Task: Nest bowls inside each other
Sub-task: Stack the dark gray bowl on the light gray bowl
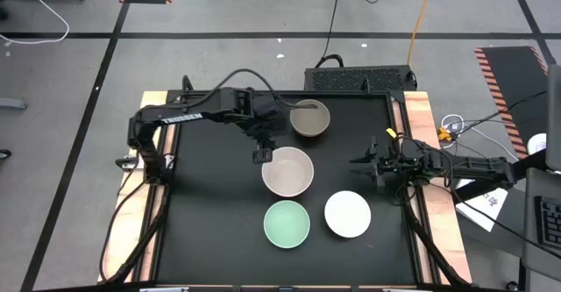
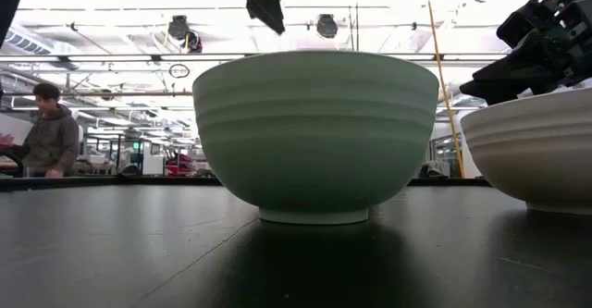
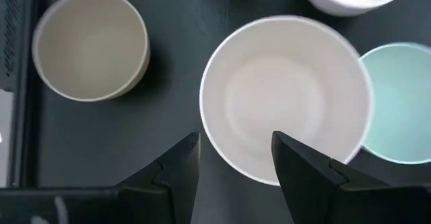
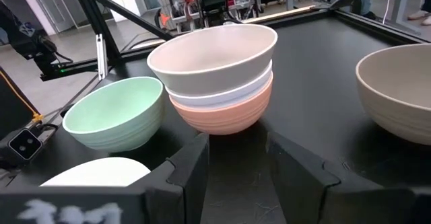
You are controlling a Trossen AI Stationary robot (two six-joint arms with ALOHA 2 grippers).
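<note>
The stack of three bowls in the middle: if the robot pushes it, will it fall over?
Probably not. The stack sits on the salmon-orange bowl's flat foot, so it would likely slide on the smooth table. The bowls nest deep, so the top beige-grey bowl should stay in. A push high on the rim might tilt it.

A black worktop [image 1: 210,213] with wooden side edges stands on a grey floor [image 1: 70,81] marked with dark tape lines. Beyond it, a seated person [image 2: 48,141] in a grey hooded top.

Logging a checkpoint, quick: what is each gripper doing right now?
Left gripper: open, empty, above the edge of the stacked bowls.
Right gripper: open, empty, beside the white bowl.
</note>
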